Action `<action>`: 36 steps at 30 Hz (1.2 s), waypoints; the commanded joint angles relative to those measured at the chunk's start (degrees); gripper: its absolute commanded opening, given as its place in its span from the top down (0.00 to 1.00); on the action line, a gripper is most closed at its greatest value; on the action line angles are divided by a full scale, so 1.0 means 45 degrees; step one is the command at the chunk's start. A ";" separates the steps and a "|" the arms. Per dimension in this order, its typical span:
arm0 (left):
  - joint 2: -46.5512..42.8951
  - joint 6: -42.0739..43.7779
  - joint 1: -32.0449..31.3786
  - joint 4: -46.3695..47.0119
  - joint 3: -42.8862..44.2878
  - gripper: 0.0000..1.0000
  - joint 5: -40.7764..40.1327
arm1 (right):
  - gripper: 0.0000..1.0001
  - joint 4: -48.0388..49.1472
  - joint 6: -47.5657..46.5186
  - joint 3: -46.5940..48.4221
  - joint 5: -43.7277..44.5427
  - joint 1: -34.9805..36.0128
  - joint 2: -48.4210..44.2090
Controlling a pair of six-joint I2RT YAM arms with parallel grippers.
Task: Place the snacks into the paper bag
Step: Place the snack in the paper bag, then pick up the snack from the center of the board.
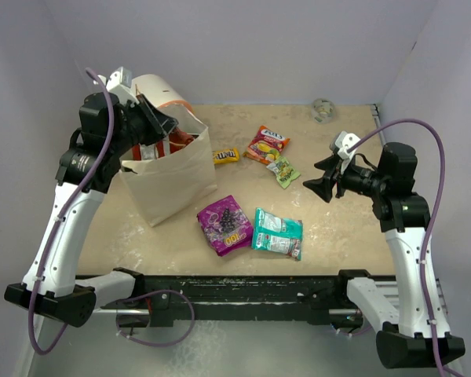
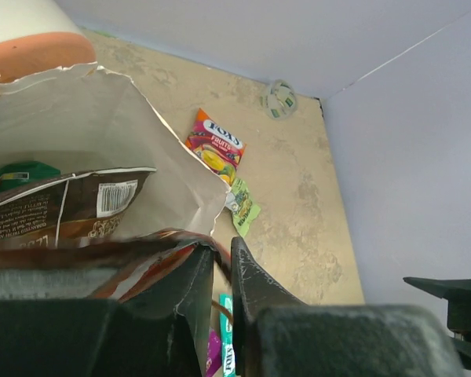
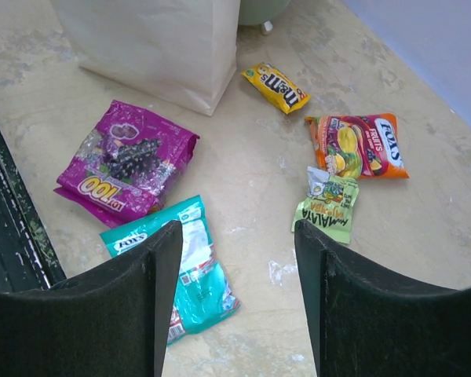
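Left pincer (image 1: 171,126) at paper bag (image 1: 173,184) mouth

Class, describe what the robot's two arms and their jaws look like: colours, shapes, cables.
Both the left arm and right arm have white links, black joints and black bases. A purple cable loops along each. The jaws are black, flat-faced wedges; a white camera block sits at each wrist.

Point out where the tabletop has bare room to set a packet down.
Bare: the far strip between the tan kraft paper bag and the small clear round container; the near-left corner beside the bag; the right side past the small green packet. Crowded: the middle, around the shiny purple packet and teal packet.
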 commanded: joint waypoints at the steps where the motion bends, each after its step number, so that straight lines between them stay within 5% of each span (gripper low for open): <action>1: -0.0539 0.0381 0.0068 0.1419 -0.0271 0.81 0.0425 | 0.38 0.0500 0.0110 -0.0102 -0.0164 -0.0050 -0.0352; 13: -0.1297 0.3748 0.0053 0.1905 -0.0870 0.58 0.0585 | 0.37 0.0541 0.0098 -0.0010 -0.0016 -0.0033 -0.0072; 22: -0.1770 0.7998 0.0057 0.2159 -0.0994 0.26 0.1646 | 0.29 -0.0036 -0.1008 0.0196 0.0639 -0.0031 0.0946; 29: -0.2091 1.0007 0.0053 0.1481 -0.0841 0.00 0.0537 | 0.22 -0.0072 -0.1817 -0.0157 0.0825 0.0091 0.1693; 36: -0.2406 1.1401 0.0063 0.0834 -0.1109 0.01 -0.0849 | 0.15 -0.0280 -0.2992 -0.0838 0.0907 0.0885 0.2829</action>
